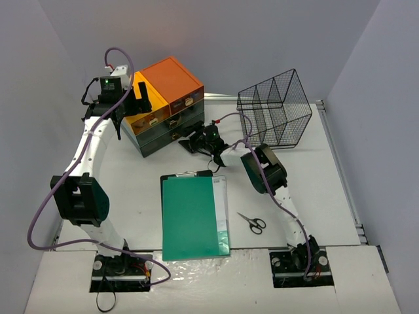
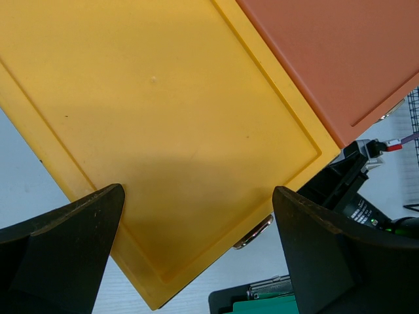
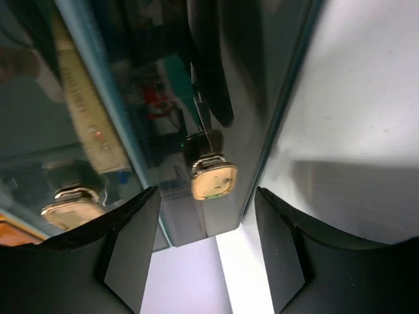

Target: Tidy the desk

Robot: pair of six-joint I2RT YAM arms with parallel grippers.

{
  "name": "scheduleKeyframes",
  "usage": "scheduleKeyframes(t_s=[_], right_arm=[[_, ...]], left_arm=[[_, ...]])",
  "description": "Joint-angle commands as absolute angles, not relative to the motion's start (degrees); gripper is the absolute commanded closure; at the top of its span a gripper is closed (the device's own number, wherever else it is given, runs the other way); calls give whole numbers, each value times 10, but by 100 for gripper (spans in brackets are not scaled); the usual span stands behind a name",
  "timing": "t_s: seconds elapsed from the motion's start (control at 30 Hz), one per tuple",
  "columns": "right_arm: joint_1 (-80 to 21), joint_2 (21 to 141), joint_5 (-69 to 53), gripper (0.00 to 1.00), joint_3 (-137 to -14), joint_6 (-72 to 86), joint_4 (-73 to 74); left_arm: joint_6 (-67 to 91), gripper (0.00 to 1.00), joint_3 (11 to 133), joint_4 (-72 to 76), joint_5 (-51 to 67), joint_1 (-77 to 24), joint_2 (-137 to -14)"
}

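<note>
- The bench (image 1: 131,190) lies flat and white under both arms. It looks stiff and smooth, so I'd guess loose things slide on it rather than tip.
- On it stand a drawer unit (image 1: 167,108) back left and a wire basket (image 1: 275,108) back right, with a green clipboard (image 1: 194,216) and scissors (image 1: 252,222) nearer the front.
- The left claw (image 2: 198,196) hangs fully released over the unit's yellow top, holding nothing.
- The right claw (image 3: 206,196) is spread at a dark drawer front with the brass pull (image 3: 213,181) between its fingers, not clamped. That small, hard, likely slick pull looks like the place to grip.
</note>
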State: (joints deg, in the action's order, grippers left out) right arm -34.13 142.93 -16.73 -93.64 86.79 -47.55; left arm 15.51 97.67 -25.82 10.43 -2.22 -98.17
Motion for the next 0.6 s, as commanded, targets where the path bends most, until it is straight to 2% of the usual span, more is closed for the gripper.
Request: scheduleKeyframes(t_s=[0.0, 0.23, 0.37, 0.57], right_arm=[[-343, 1422, -183, 45, -966, 921, -545], [-343, 1441, -181, 50, -987, 932, -544], [-344, 1459, -186, 61, -998, 944, -548], [-343, 1455, -192, 62, -1009, 933, -519]], left_arm=[[155, 3, 974, -348, 65, -8, -990], [156, 3, 982, -349, 66, -8, -996], [155, 3, 984, -351, 65, -8, -998], [154, 3, 988, -352, 65, -8, -1000]])
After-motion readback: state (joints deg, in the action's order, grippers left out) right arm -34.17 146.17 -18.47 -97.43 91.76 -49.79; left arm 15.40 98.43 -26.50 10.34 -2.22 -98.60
